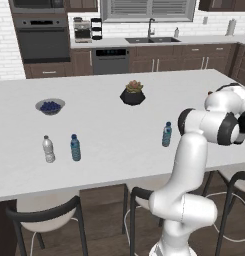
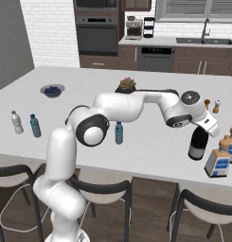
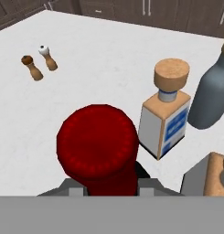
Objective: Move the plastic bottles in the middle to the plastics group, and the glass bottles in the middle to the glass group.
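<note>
A: Which containers are seen, and with what contents?
B: A grey bowl of dark blue berries is seen at the upper left of the left base view. A black faceted pot holding a reddish-green succulent is placed near the centre top.

A: Where are the task items located?
B: The tall dark wine bottle with red top is seen at the right of the right base view, gripped at its neck by the two-finger gripper, which is clenched on it. Just to its right, squarish bottles with tan necks and blue-white labels are stood. The small translucent pale blue plastic bottle is seen right of centre in the left base view. The clear whitish small bottle and the deeper-blue small bottle are stood side by side at lower left.

A: Surface and room?
B: A white island countertop is shown, with dark cabinets, an oven and a sink behind.

A: Other things nearby?
B: Two small wooden shakers are seen at the upper left of the hand view; a grey rounded bottle is stood at the right edge.
</note>
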Controlling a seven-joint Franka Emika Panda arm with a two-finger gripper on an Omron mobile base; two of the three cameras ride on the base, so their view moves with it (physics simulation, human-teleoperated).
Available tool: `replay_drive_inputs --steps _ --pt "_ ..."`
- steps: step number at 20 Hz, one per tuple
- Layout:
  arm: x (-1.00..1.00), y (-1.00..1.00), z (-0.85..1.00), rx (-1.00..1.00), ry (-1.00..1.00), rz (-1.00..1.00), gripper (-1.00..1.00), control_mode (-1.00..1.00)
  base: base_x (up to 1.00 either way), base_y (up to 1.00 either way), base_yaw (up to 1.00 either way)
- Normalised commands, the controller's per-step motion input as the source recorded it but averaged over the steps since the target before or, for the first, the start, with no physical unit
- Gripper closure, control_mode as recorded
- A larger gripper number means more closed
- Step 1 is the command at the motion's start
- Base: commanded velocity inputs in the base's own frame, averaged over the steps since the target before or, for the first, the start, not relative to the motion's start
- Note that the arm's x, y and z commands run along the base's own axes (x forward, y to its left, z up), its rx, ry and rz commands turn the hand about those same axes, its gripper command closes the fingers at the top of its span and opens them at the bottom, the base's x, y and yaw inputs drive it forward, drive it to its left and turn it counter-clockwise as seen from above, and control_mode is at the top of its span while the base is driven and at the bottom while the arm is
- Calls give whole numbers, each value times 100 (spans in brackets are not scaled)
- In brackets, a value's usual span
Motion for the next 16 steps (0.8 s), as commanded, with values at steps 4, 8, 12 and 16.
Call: replay_drive_inputs --steps 4,8,12,16 --pt "0 -2 -4 -1 0 -1 100 -100 0 0 0" --pt "0 -13 0 0 0 -3 100 -100 0 0 0" --pt "0 -4 -2 0 0 -1 100 -100 0 0 0" --pt "0 0 -29 0 0 0 100 -100 0 0 0"
